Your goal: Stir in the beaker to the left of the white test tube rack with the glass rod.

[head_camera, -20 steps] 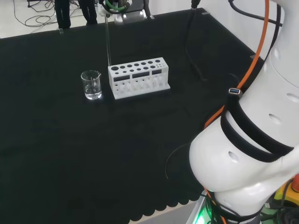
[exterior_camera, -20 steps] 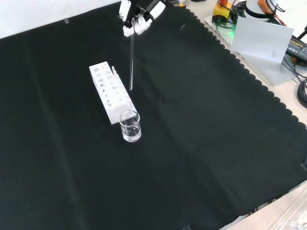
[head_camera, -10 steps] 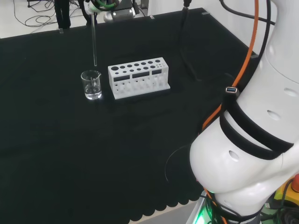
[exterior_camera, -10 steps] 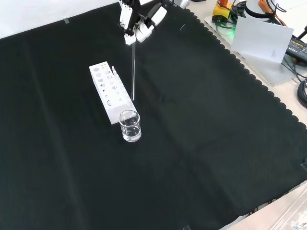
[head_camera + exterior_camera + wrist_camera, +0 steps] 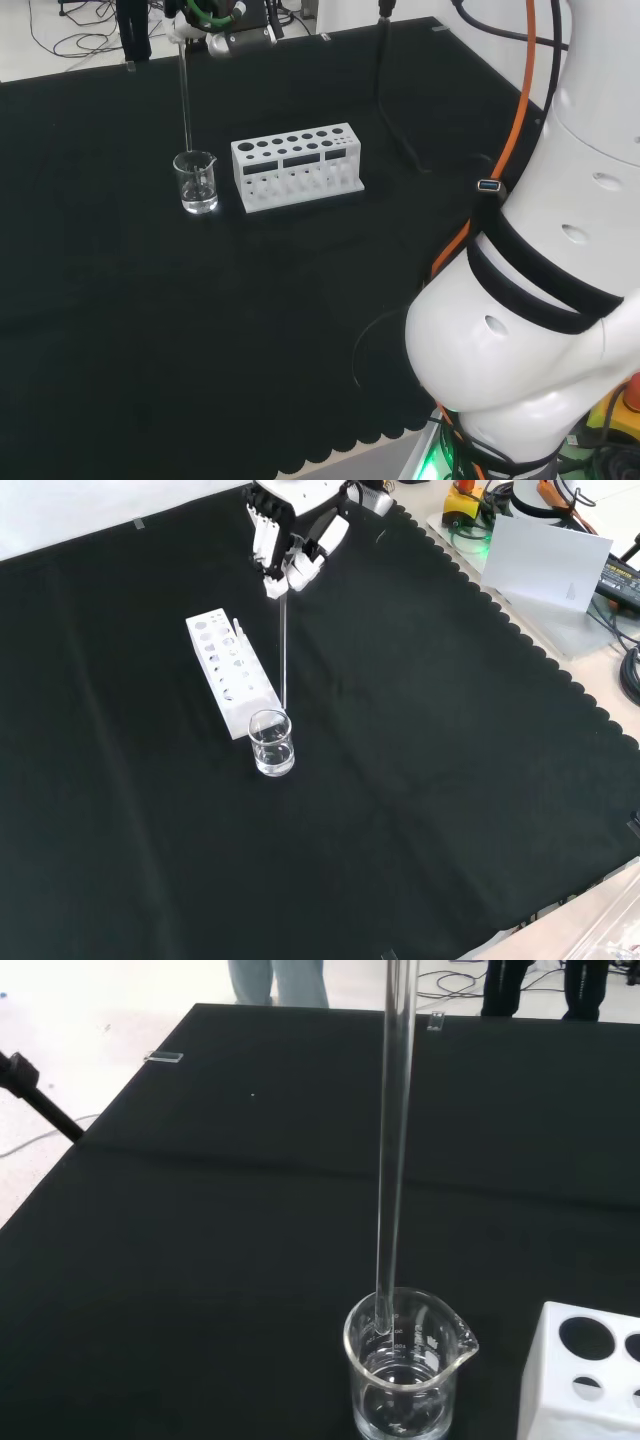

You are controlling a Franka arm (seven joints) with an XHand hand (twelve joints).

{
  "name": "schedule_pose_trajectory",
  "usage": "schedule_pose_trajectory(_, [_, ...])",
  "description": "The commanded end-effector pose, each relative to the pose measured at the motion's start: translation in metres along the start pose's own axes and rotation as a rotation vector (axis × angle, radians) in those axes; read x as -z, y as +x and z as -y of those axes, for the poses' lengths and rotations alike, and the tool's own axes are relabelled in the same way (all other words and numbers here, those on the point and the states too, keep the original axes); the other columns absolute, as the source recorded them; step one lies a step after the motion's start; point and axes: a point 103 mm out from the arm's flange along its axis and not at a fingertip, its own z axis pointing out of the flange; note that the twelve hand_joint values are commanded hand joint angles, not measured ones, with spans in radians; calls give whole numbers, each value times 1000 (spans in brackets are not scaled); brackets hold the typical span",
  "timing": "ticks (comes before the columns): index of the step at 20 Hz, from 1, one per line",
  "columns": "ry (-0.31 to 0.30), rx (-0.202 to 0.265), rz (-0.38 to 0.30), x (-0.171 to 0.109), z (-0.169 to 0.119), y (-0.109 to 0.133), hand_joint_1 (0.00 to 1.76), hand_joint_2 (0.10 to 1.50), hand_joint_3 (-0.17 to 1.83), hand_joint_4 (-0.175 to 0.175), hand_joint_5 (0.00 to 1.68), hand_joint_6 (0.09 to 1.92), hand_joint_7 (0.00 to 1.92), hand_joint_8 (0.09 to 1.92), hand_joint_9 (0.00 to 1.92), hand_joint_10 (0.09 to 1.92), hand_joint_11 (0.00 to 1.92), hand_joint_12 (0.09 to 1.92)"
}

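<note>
So the hand (image 5: 292, 542) has slid over from behind the rack (image 5: 229, 672), fingers pinching the rod (image 5: 284, 645), which hangs straight below it. Its tip now sits just above the beaker (image 5: 271, 743) rim. Stirring looks next.

I see the worktop (image 5: 420, 780) under black cloth; on it a clear beaker (image 5: 271, 743) just beside a white rack (image 5: 228, 670).
</note>
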Motion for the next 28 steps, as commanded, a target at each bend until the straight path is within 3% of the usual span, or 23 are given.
schedule_pose_trajectory(1, [23, 55, -21, -20, -22, 2, 1302, 1130, -175, -175, 1190, 398, 1135, 1093, 1667, 914, 1727, 689])
schedule_pose_trajectory(14, [39, 42, -38, -35, -51, -25, 1302, 1130, -175, -175, 1189, 399, 1134, 1095, 1666, 918, 1726, 699])
schedule_pose_trajectory(24, [62, 6, -42, -44, -53, -53, 1302, 1131, -175, -175, 1185, 406, 1134, 1095, 1666, 922, 1724, 708])
schedule_pose_trajectory(28, [92, 17, -39, -61, -49, -51, 1301, 1132, -175, -175, 1184, 408, 1133, 1095, 1667, 922, 1725, 712])
